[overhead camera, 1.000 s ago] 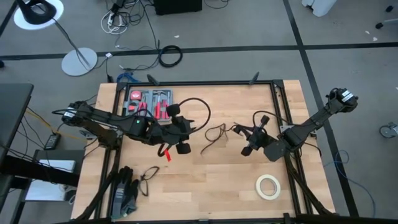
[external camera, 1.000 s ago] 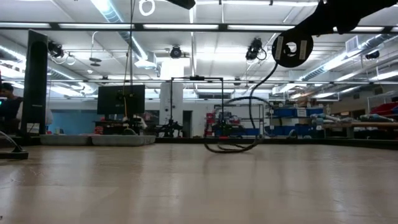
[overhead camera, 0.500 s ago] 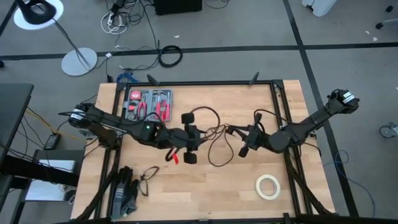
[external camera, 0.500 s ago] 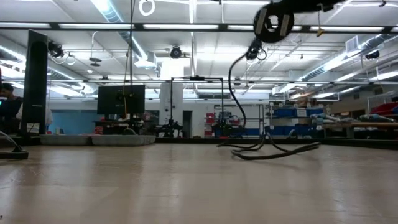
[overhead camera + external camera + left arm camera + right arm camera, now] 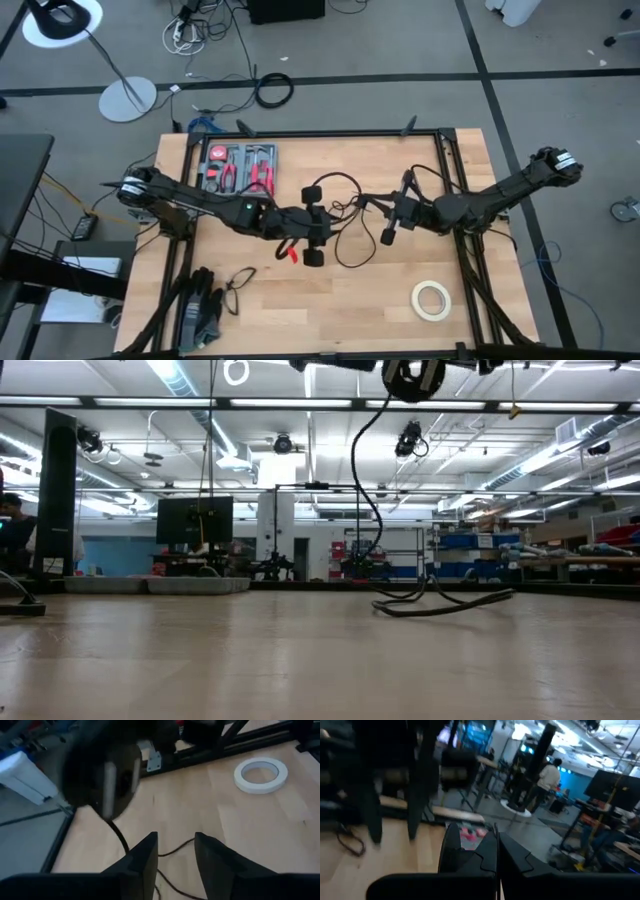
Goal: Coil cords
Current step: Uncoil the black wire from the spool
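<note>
The cord is a thin black cable. It hangs (image 5: 357, 460) from my right gripper (image 5: 378, 207), which is shut on it near the table's middle. Its lower loops (image 5: 440, 605) lie on the wood. In the high view the cord (image 5: 362, 201) runs between the two grippers. My left gripper (image 5: 333, 222) faces the right one from the table's left and is open. In the left wrist view only wood and a stretch of cord on the table show through the gap (image 5: 176, 852). My right gripper is shut on the cord, with its fingers (image 5: 470, 852) about level and pointing toward the table's left. The gripper hides the place of contact. Below the gripper the cord (image 5: 372, 530) hangs slack in a curve, and its lower part rests on the table.
A tray of red-handled tools (image 5: 238, 167) lies at the far left. A cream tape roll (image 5: 431, 299) sits near the right front corner. Dark gloves (image 5: 205, 310) and a small cable lie at the near left. Black frame rails (image 5: 447, 160) border the table.
My right gripper has risen and turned, drifting toward the table's left. It has drawn the held part of the cord up, while the loops on the table have slid and spread flatter. My left gripper has moved toward the table's right, closer to the cord, and sunk a little.
</note>
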Robot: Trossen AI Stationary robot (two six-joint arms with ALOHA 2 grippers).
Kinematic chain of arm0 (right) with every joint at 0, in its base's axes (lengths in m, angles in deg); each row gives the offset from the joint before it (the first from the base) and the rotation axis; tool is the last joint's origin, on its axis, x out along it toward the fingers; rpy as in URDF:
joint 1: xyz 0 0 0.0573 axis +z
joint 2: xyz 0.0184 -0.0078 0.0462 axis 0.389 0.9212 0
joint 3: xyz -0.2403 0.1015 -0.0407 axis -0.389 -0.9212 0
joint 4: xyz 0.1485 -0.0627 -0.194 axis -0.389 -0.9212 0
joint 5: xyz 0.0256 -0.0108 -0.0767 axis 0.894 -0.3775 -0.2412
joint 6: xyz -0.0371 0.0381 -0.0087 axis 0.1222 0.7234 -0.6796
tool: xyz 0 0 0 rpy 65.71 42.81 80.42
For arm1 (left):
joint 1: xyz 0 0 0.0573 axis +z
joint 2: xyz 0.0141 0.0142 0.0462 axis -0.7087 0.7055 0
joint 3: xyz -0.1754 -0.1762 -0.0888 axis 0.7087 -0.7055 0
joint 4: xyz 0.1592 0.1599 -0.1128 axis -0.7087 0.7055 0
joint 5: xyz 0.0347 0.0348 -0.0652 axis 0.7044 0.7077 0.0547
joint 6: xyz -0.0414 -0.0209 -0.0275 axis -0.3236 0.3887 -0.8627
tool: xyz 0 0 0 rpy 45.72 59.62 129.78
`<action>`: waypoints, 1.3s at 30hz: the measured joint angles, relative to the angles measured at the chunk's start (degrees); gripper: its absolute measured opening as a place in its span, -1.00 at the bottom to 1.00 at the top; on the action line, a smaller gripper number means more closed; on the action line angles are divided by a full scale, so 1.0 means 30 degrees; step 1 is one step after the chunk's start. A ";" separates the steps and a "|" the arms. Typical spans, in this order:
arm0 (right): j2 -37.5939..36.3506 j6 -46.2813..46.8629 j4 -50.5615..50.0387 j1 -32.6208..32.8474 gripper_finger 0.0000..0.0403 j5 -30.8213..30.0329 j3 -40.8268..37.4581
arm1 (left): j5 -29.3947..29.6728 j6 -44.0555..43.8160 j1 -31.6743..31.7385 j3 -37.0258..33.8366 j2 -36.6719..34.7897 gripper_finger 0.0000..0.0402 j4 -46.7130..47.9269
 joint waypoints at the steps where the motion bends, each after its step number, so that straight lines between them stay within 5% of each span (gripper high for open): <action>1: 0.0002 -0.0003 0.0289 -0.0079 -1.00 0.0315 0.0000 | -0.0011 -0.0200 0.0003 -0.0013 0.0093 -0.34 0.0117; 7: -0.0003 -0.0922 0.2103 -0.0143 -1.00 0.0537 0.0000 | 0.0064 -0.1192 0.0094 -0.0007 0.1001 -0.34 -0.0869; 15: -0.0003 -0.0443 0.2191 -0.0008 -1.00 0.1223 0.0000 | 0.2925 -0.2285 0.0747 -0.0007 0.1701 -0.34 -0.1484; 39: -0.0040 -0.1185 -0.0965 0.0789 -1.00 0.0909 0.0029 | 0.2148 0.1663 0.0843 -0.0036 0.1468 -0.35 -0.3374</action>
